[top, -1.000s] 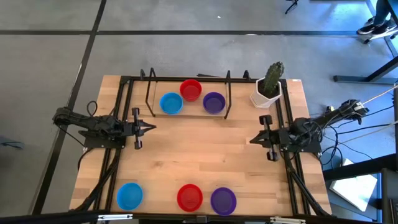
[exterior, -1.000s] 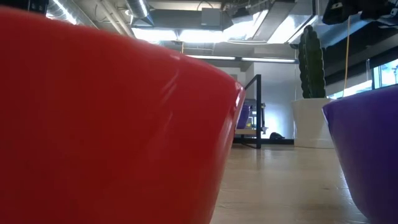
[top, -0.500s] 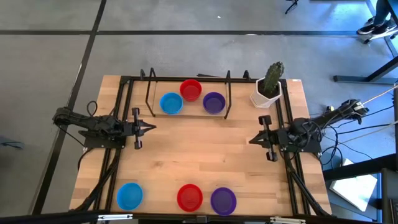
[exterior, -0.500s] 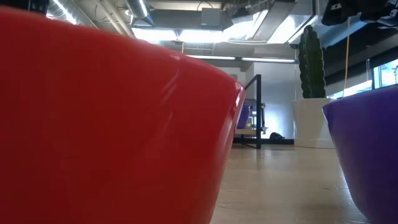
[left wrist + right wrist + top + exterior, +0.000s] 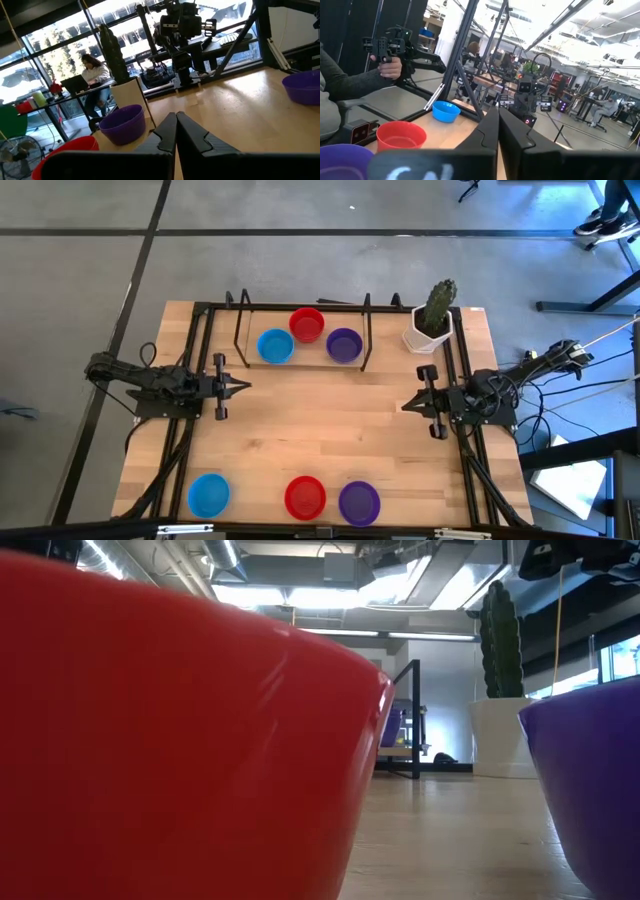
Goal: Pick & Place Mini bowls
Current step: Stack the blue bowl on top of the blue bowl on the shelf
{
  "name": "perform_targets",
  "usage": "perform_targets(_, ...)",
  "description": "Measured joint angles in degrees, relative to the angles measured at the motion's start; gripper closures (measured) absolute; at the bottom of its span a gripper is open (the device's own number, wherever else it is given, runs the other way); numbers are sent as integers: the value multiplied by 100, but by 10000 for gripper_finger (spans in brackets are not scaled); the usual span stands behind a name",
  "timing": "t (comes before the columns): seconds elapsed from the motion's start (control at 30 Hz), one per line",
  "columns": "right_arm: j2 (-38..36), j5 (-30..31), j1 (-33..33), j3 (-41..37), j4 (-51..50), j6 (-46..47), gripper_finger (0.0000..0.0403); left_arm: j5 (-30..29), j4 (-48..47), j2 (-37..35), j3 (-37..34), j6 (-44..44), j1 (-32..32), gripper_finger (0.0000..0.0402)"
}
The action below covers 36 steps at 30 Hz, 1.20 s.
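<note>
Six mini bowls rest on their bases on the wooden table. At the far side stand a blue bowl [image 5: 275, 346], a red bowl [image 5: 307, 324] and a purple bowl [image 5: 344, 345]. Along the near edge sit a blue bowl [image 5: 208, 495], a red bowl [image 5: 305, 498] and a purple bowl [image 5: 359, 503]. My left gripper [image 5: 243, 385] hovers shut at the table's left side, pointing right. My right gripper [image 5: 407, 404] hovers shut at the right side, pointing left. Neither touches a bowl. The near red bowl [image 5: 180, 740] fills the low view.
A white pot with a cactus [image 5: 432, 320] stands at the far right corner. A black metal frame [image 5: 300, 308] rings the table, with upright posts around the far bowls. In the right wrist view a person's hand [image 5: 390, 67] holds a controller beyond the table. The table's middle [image 5: 320, 415] is bare wood.
</note>
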Motion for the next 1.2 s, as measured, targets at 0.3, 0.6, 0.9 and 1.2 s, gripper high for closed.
perform_targets(0.3, 13, 0, 0, 2, -1, 77, 385, -2, 0, 2, -2, 25, -2, 395)
perform_targets(0.6, 39, 0, 0, 2, -15, 20, 385, 1103, 29, 18, 126, 255, -66, 399)
perform_targets(0.9, 39, 0, 0, 4, -51, -30, 385, 1052, -54, 1427, 1506, 22, -733, 399)
perform_targets(1.2, 39, 0, 0, 4, -51, 20, 385, -271, -2845, 4463, 4705, -542, -1606, 396)
